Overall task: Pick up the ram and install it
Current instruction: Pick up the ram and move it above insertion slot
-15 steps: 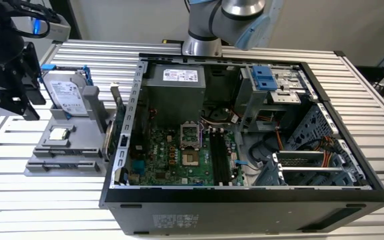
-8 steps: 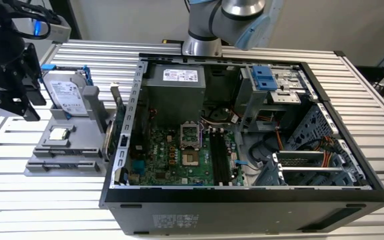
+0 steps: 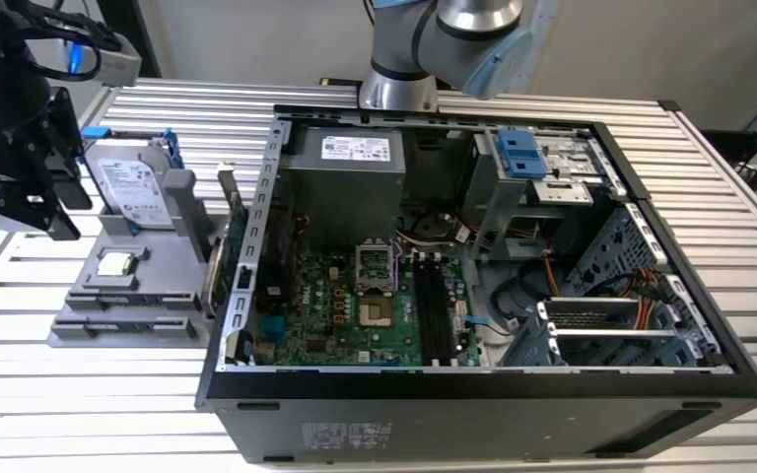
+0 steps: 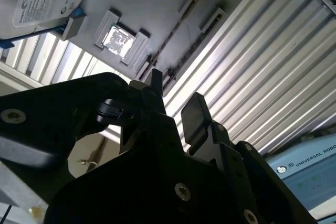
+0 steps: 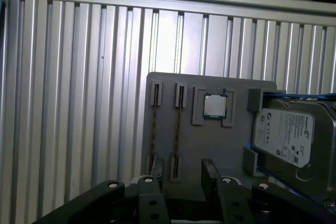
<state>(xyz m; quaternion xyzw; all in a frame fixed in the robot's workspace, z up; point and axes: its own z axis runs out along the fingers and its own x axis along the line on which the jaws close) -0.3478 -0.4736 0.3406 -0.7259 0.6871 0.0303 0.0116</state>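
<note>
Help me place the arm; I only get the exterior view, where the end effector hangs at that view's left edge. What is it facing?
Observer: The first wrist view shows the gray holder below it, with two ram sticks standing on edge in slots.
Operator: Is it gripping one?
Observer: No. In both wrist views the end effector is open and empty, clear of the sticks.

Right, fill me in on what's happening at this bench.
The arm's gripper hangs open over the gray holder beside the open computer case, holding nothing. The ram stands on edge in a holder slot, near the CPU chip and hard drive. It is not yet picked up.
</note>
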